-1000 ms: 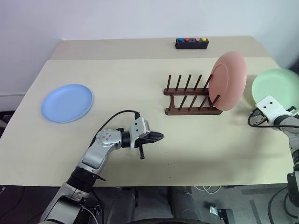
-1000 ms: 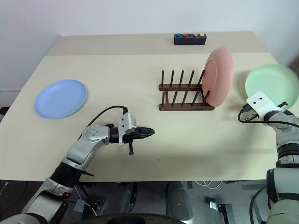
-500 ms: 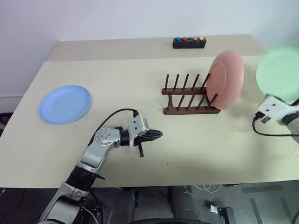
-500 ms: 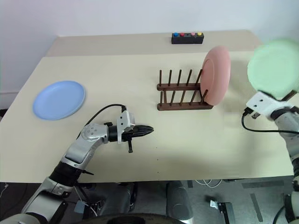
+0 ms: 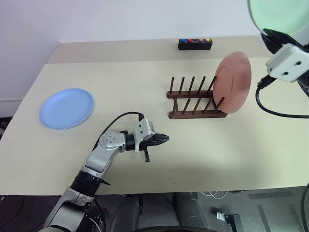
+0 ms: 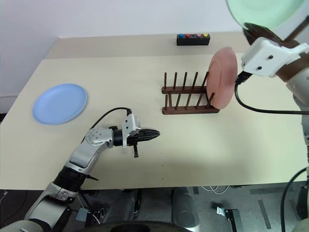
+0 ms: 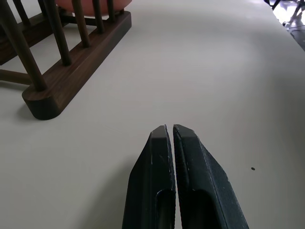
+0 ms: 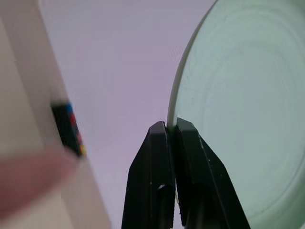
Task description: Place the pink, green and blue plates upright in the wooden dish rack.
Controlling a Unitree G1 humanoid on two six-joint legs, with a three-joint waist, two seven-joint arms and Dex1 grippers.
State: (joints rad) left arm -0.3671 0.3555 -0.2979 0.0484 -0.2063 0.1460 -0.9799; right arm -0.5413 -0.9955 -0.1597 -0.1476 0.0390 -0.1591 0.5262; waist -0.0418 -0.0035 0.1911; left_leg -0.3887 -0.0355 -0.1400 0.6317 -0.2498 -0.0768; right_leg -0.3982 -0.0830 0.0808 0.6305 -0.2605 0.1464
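Note:
The pink plate (image 5: 233, 82) stands upright at the right end of the wooden dish rack (image 5: 195, 97). Far to the left, the blue plate (image 5: 66, 108) lies flat on the table. The green plate (image 5: 280, 14) hangs high in the air above and to the right of the rack, tilted up on edge. My right gripper (image 8: 170, 126) is shut on its rim. My left gripper (image 7: 170, 129) is shut and holds nothing. It hovers low over the table in front of the rack, pointing right.
A black box with coloured buttons (image 5: 195, 44) sits at the back of the table behind the rack. A black cable (image 5: 275, 112) loops down from my right wrist beside the pink plate. The table's front edge (image 5: 193, 186) runs just below my left arm.
My right arm has lifted the green plate from low at the table's right side up high and leftwards, tipping it on edge. The left arm has not moved.

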